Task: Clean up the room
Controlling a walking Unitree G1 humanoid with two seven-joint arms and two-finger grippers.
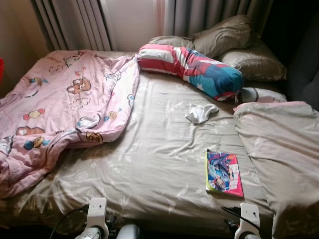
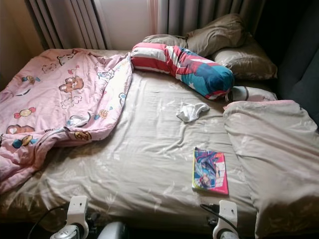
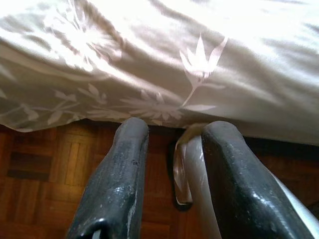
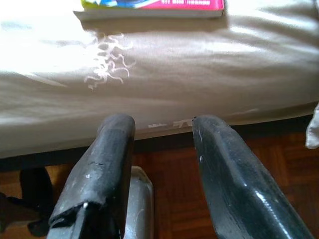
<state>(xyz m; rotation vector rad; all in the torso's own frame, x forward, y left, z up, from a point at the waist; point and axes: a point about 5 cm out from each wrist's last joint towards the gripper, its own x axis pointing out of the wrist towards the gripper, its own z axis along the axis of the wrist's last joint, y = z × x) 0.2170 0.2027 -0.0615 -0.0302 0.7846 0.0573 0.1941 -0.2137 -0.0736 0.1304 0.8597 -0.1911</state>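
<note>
A colourful book (image 1: 224,172) lies flat on the beige bed sheet (image 1: 159,149) near the front right, its edge also in the right wrist view (image 4: 154,6). A small white sock (image 1: 200,113) lies crumpled mid-bed. A pink cartoon quilt (image 1: 60,109) is bunched over the bed's left side. A striped red, white and blue bolster (image 1: 192,68) lies across the head. My left gripper (image 3: 172,149) and right gripper (image 4: 162,144) hang open at the bed's front edge, holding nothing. Both wrists (image 1: 97,214) (image 1: 248,219) show at the bottom.
Beige pillows (image 1: 234,45) lean at the headboard by grey curtains (image 1: 209,15). A folded beige duvet (image 1: 284,149) covers the bed's right side. Wooden parquet floor (image 3: 45,164) lies under the bed's edge.
</note>
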